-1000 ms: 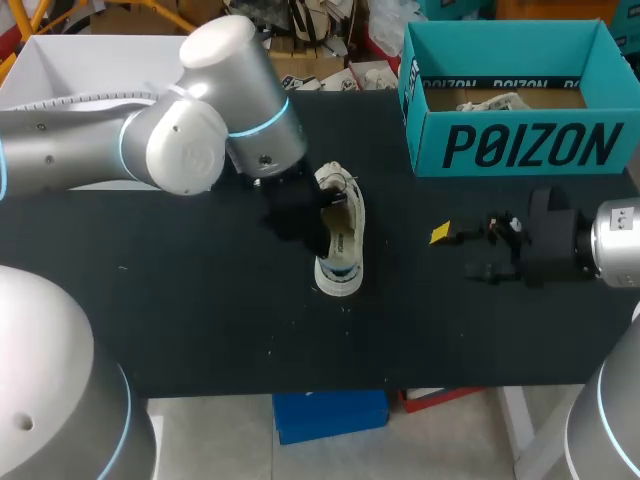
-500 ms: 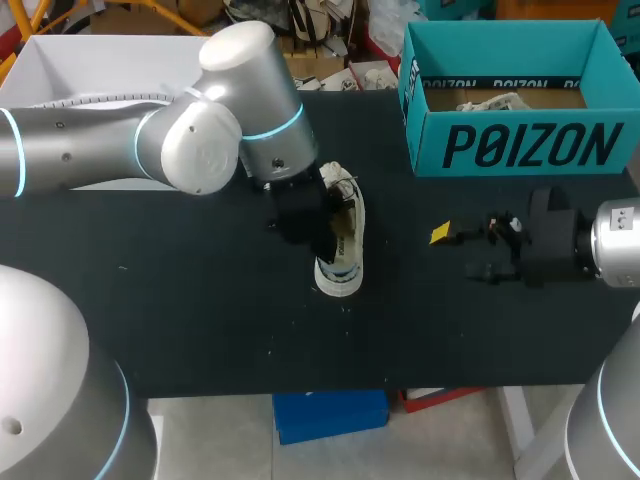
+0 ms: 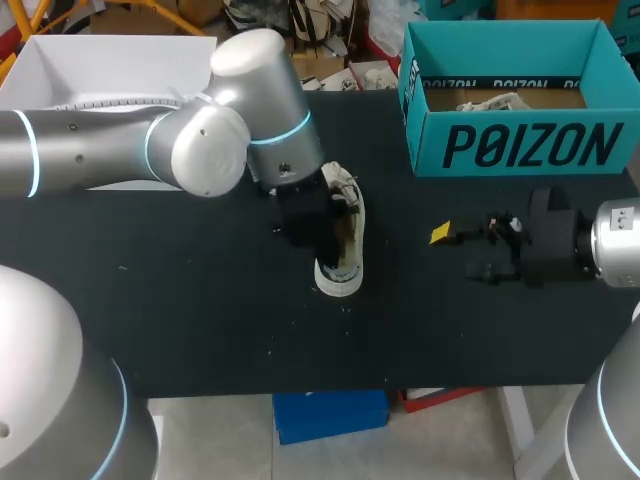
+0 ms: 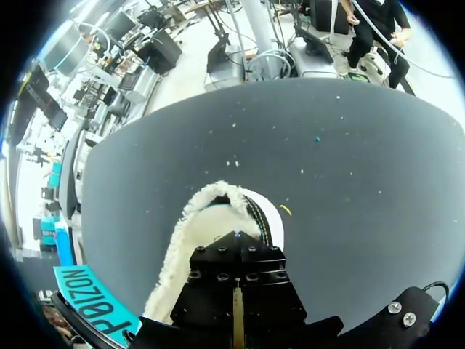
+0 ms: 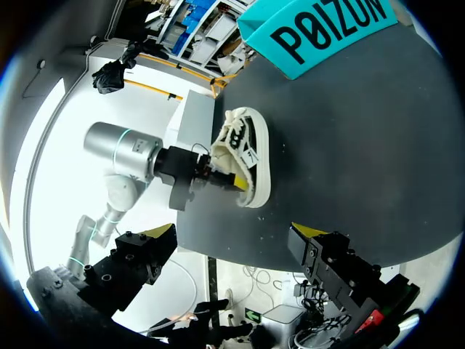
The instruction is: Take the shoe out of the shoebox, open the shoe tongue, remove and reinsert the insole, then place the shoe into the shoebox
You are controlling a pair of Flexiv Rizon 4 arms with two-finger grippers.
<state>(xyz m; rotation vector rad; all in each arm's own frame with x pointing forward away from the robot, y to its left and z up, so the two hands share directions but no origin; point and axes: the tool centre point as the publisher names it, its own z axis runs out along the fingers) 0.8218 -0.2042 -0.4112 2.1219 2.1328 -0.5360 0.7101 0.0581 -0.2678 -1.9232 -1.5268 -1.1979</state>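
White, fleecy-rimmed shoe (image 3: 345, 250) rests on the black table (image 3: 200, 320), outside the teal shoebox (image 3: 520, 145) and pressed up against my left claw (image 3: 320, 228). That claw is clenched. My right claw (image 3: 455, 250) is released and holds nothing, well apart from the shoe, nearer the shoebox.

Shoe (image 3: 343, 255): left side and opening covered by the left gripper (image 5: 215, 174); inside not visible.
Left gripper: working end against the shoe; grip shut.
Shoebox (image 3: 520, 147): pale item (image 3: 490, 101) inside, half behind the near wall, too small to identify.
Right arm (image 3: 618, 245): cut off at the right edge.
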